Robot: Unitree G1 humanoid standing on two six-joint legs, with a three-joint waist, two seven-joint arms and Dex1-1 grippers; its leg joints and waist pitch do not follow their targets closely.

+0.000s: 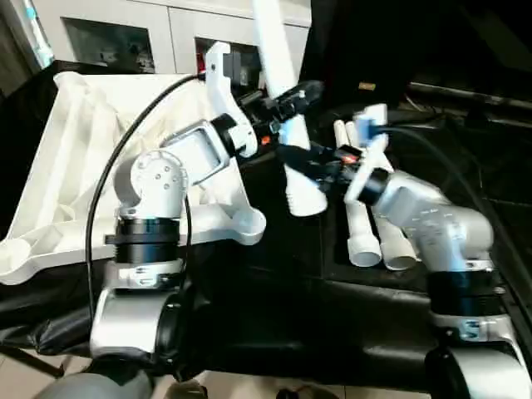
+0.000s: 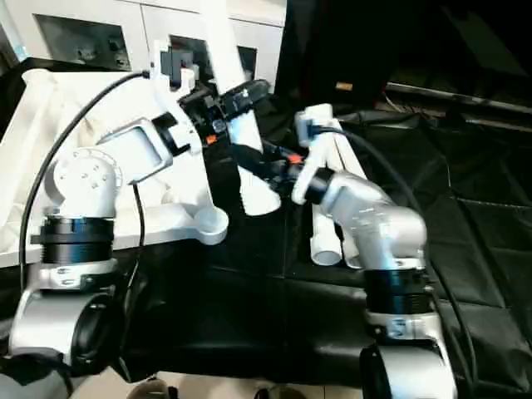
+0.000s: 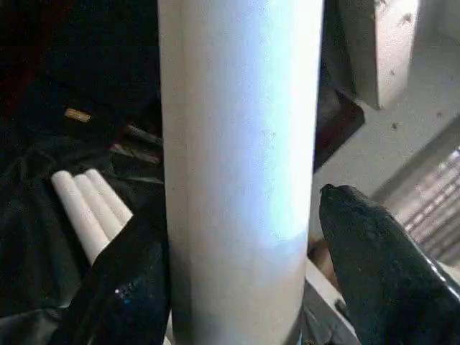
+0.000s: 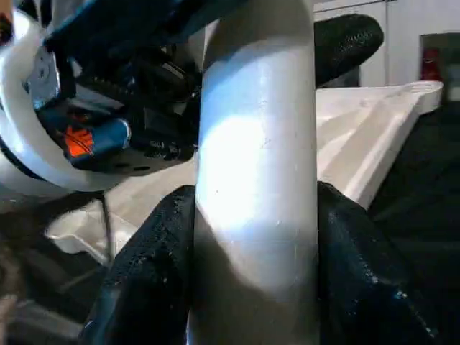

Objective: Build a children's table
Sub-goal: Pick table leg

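Starting at your left: the white tabletop (image 1: 58, 166) lies ribbed side up on the black cloth (image 1: 274, 324), a round corner socket (image 1: 248, 226) at its near edge. Next, your left gripper (image 1: 293, 98) has its fingers set around one table leg (image 1: 274, 50), one pad (image 3: 126, 287) against the tube and the other (image 3: 381, 266) standing clear. Below it, your right gripper (image 1: 301, 160) pinches the same leg, held nearly upright above the cloth. Further right, the three remaining legs (image 1: 376, 237) lie side by side on the cloth.
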